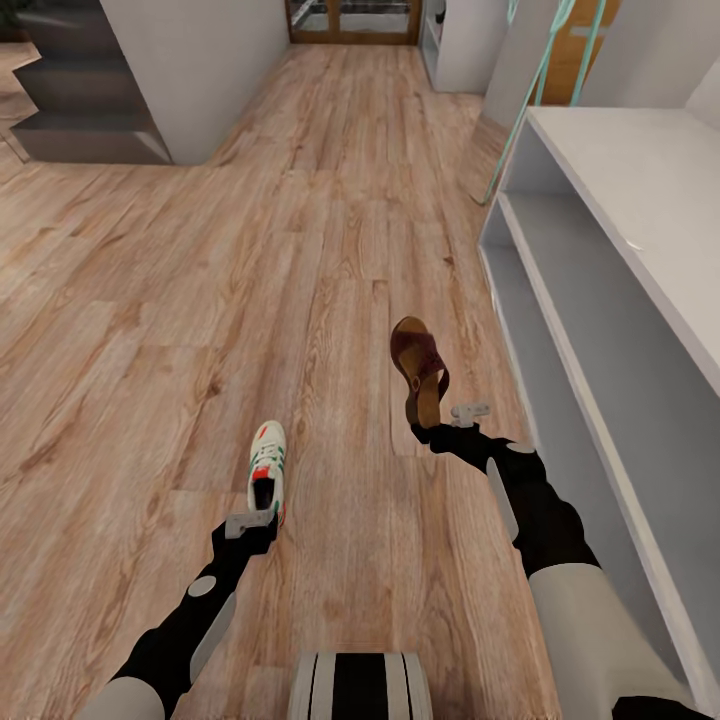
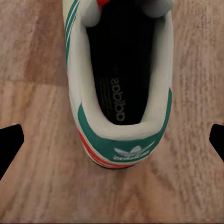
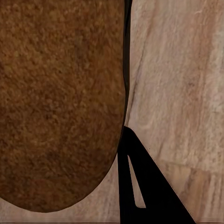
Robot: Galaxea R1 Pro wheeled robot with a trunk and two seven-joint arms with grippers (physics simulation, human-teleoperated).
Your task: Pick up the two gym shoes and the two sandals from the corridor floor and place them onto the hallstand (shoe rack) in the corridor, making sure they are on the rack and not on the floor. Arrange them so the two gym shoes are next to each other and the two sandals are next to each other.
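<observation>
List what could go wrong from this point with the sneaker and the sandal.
1. The left hand sits at the gym shoe's heel with fingers spread wide in the left wrist view; a closure on just the heel rim could let the shoe tip or slip.
2. The right hand meets only the sandal's heel end, so it may pivot when lifted.
3. The hallstand stands close beside the right arm; swinging up risks a knock.

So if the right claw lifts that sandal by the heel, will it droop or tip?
The sandal is probably fairly stiff: its sole looks thick and flat. Held only at the heel by the right claw, its strapped toe may dip.
</observation>
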